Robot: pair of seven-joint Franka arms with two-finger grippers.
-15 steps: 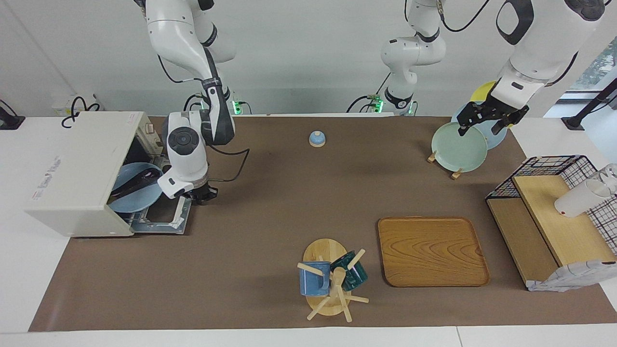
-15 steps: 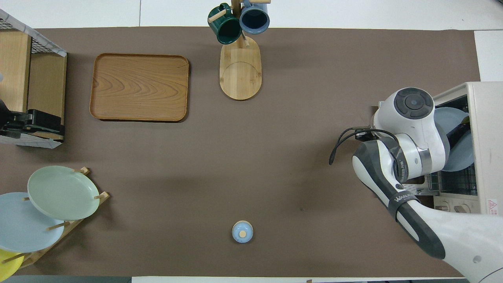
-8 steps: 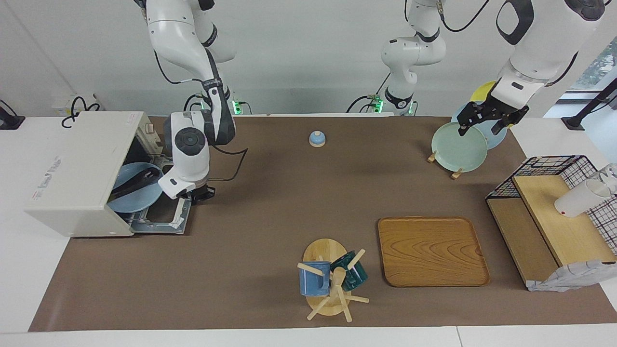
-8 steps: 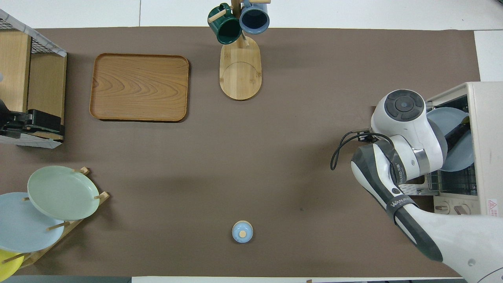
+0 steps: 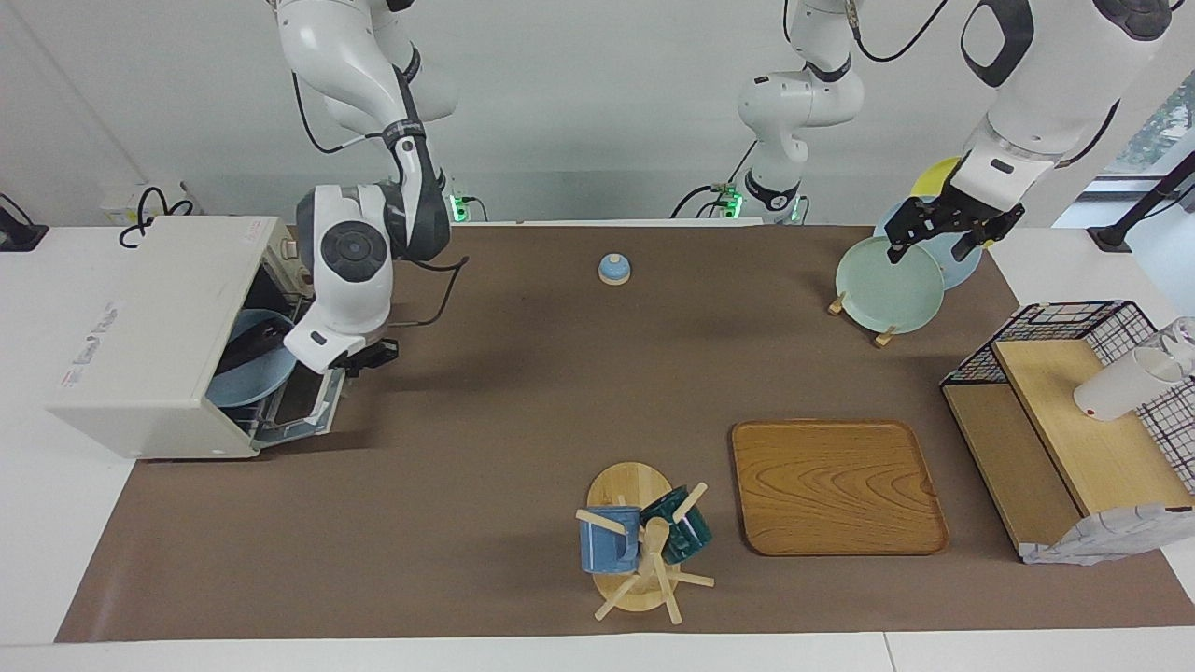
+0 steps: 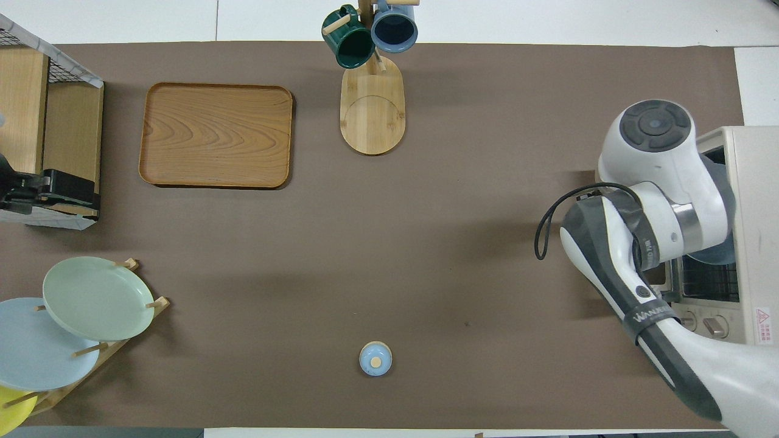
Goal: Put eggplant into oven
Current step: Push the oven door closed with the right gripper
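So since a second ago my right gripper has come up and in toward the oven, and the dark glass door came with it. It was lying flat and now it's tilted about halfway up. My fingertips are pinched together with nothing between them, right at the door's raised edge. I can't tell if they actually touch the handle.

The eggplant is inside the oven. It's long, slim and glossy black-purple, and it lies on a round pale-blue plate. The oven is a boxy off-white thing at the right arm's end of the table.

Only the facing view shows the eggplant. From overhead my own arm covers the oven mouth, and just a sliver of the plate peeks out.

My left gripper is waiting with its fingers spread wide, holding nothing. It hangs over the wooden plate rack and its mint-green plate.

Other stuff on the brown mat:
- a little blue knobbed lid, close to the robots
- a rounded wooden tray
- beside the tray, a wooden mug tree with a blue and a dark-green mug
- a wire-and-wood shelf at the left arm's end
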